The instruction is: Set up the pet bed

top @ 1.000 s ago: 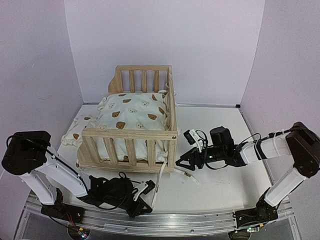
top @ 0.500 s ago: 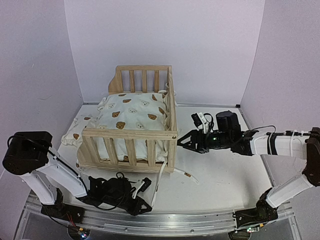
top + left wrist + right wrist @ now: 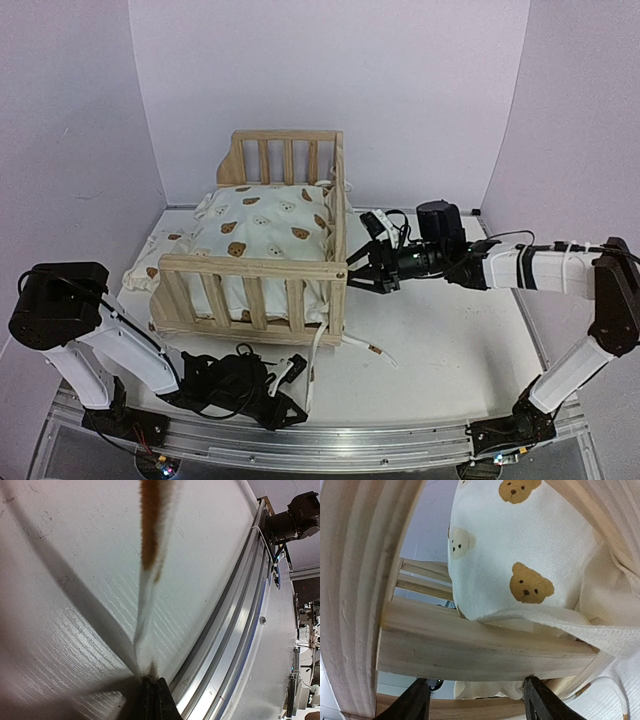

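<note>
Your room is tight on the left and open on the right. The pine pet bed frame stands left of centre on the white table, its headboard towards the back wall. Bare tabletop runs from its right side to the right wall. The bear-print cushion sits inside the frame. More of the same fabric spills onto the table at the frame's left, and you cannot tell whether that is the pillow or the cushion's ruffle. A loose tie end lies on the table just off the front right post.

Your right gripper is up against the frame's right side, near that post. Its fingers stand wide apart on the outer side of a wooden rail. Whether they touch the wood you cannot tell.

Your left gripper lies low by the table's near edge, beside the aluminium edge rail. Its fingertips are pressed together on a cream cushion tie with a brown tip.
</note>
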